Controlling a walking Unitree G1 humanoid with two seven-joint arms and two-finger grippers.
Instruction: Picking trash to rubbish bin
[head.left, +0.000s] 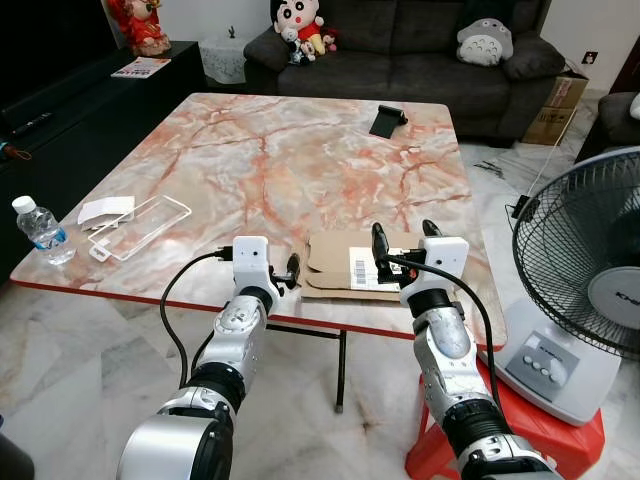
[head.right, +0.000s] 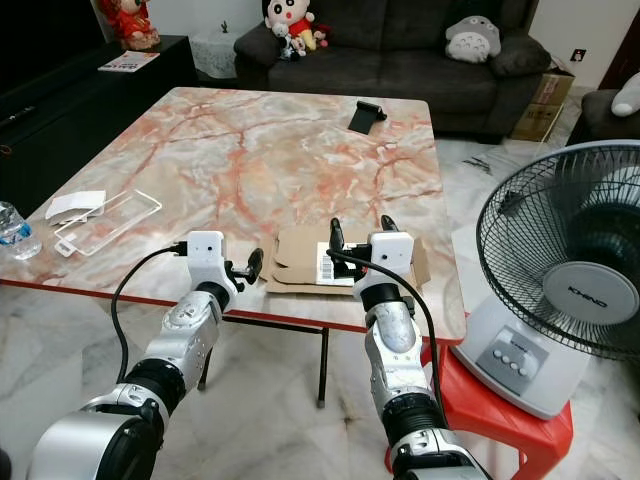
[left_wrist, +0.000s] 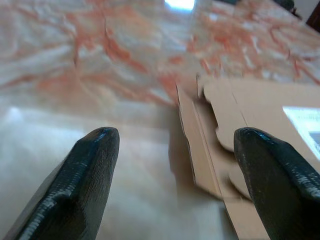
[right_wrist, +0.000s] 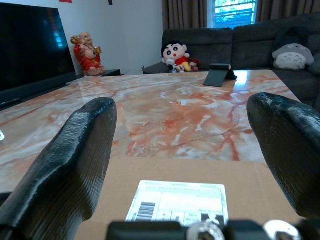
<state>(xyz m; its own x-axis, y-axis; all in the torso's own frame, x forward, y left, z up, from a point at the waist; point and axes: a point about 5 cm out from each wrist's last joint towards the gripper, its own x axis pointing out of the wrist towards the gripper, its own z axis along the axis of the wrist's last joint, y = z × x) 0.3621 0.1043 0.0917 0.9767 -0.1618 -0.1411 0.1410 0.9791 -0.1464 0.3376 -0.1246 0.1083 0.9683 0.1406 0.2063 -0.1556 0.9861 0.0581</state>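
Where the surface (head.left: 300, 150) nears its front edge, we list flattened cardboard (head.left: 345, 265) — right gripper (head.left: 402, 234) above it, fingers spread, empty; left gripper (head.left: 291, 270) beside its left edge, likewise open.

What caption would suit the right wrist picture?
Open right gripper poised over a flattened cardboard box on the marble table.

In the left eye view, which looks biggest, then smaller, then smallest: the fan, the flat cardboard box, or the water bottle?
1. Fan, though it stands near the camera, which may help it look bigger.
2. Flat cardboard box.
3. Water bottle, plainly the smallest.
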